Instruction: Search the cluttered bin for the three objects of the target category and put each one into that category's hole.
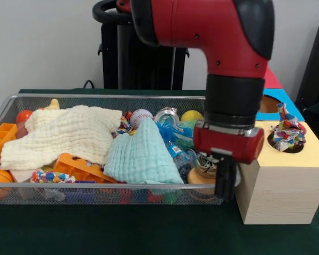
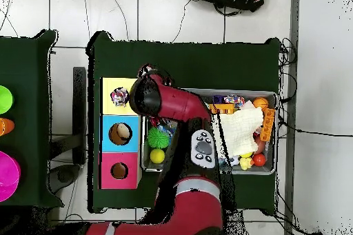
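A wire mesh bin (image 1: 95, 98) holds a heap of clutter. On top lie a cream cloth (image 1: 64, 133) and a mint cloth (image 1: 141, 154). A wad of multicoloured cloth (image 1: 287, 134) sits in the hole of the yellow section of the wooden box (image 1: 279, 186); from above the same wad (image 2: 120, 96) shows in that hole. My gripper (image 1: 224, 183) hangs low at the bin's right end, between the bin and the box, beside a black-and-white patterned thing (image 1: 206, 164). In the overhead view the arm (image 2: 165, 101) hides the gripper.
The box also has a blue section (image 2: 105, 134) with something beige in its hole and a pink section (image 2: 105, 171). Orange plastic pieces (image 1: 80, 167), a baseball (image 1: 140, 117), a yellow ball (image 2: 158, 156) and a green spiky ball (image 2: 158, 138) lie in the bin.
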Robot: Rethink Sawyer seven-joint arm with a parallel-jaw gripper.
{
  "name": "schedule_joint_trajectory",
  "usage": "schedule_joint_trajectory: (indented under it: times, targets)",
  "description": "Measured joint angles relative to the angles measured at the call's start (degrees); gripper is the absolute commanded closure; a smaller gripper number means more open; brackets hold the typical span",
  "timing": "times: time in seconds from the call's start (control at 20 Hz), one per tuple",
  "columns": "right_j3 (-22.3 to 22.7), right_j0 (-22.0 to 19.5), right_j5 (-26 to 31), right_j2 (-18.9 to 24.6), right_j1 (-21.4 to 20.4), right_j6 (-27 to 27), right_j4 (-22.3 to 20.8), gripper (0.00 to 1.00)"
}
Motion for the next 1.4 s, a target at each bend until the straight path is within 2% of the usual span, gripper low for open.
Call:
schedule_joint_trajectory:
  times: [0.15, 0.4, 0.55, 0.8, 1.0, 1.15, 1.2, 1.3, 1.4]
  targets:
    - [0.0, -1.2, -2.6, 0.6, 2.1, 0.0, -1.8, 1.0]
    - [0.3, -1.5, -2.9, 0.9, 4.9, 0.0, -3.8, 1.0]
    - [0.5, -1.5, -3.0, 1.4, 5.1, 0.0, -4.0, 1.0]
    - [1.9, -1.4, -1.3, 3.0, 3.1, 0.0, -4.1, 1.0]
    - [2.6, -1.1, 6.1, 3.3, -0.6, 0.0, -4.0, 1.0]
    - [2.6, -0.8, 15.7, 3.3, -3.8, 0.0, -3.7, 1.0]
    - [2.3, -0.7, 25.4, 3.3, -6.5, 0.0, -3.5, 1.0]
    - [2.1, -0.7, 30.5, 3.4, -7.9, 0.0, -3.3, 1.0]
    - [1.4, -0.7, 39.0, 3.4, -10.0, 0.0, -3.0, 1.0]
